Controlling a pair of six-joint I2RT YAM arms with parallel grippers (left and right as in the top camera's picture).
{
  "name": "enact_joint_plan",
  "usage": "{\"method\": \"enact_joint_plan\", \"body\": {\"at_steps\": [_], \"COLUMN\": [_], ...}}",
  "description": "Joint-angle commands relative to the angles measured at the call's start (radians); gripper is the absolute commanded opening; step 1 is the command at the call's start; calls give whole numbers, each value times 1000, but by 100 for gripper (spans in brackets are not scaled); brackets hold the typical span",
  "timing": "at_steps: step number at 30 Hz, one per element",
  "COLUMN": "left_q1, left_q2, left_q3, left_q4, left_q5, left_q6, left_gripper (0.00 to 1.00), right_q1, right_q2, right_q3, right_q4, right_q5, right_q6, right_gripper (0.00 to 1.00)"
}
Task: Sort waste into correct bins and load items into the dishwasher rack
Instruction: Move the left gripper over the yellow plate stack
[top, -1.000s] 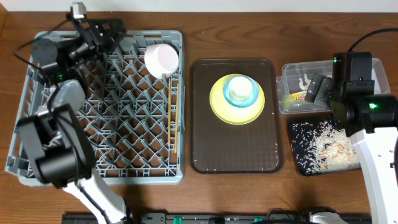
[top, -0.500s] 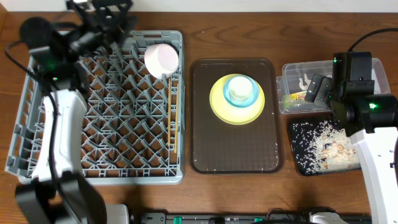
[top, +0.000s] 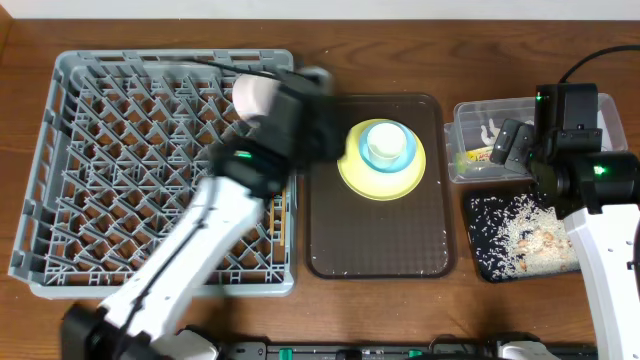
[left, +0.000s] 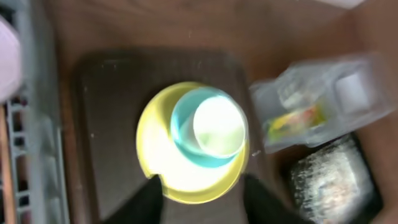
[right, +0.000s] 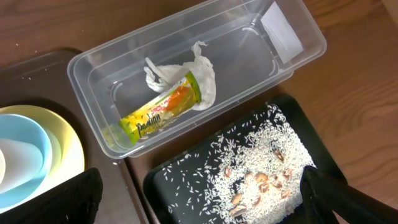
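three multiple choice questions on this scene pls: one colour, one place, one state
1. The bowl on the yellow plate is: A light blue, B red, C black.
2. The snack wrapper lies: A on the yellow plate, B in the clear tub, C in the bowl.
3. The right tool is: A shut on the snack wrapper, B open, C shut on nothing.
Answers: 1 A, the overhead view shows it pale blue; 2 B, it lies on the clear tub's floor; 3 B, its fingers stand wide apart at the frame's edges.
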Motion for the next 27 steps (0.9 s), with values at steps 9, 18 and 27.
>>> {"method": "enact_joint_plan", "body": {"at_steps": [9, 18, 27], "left_q1": [-142, -142, -176], "left_q2": [251, 302, 306], "left_q3": [4, 3, 3], "left_q4": [164, 253, 304], "left_q5": [-286, -248, -117], "left_q6": [90, 77, 72], "left_gripper": [37, 37, 33], "right_q1": [0, 0, 0], "right_q2": [-6, -6, -6], "right_q3": [3, 3, 3], "right_q4": [-2, -2, -2], "right_q5": [16, 16, 16], "right_q6": [-7, -7, -7], "right_gripper": [99, 99, 99]}}
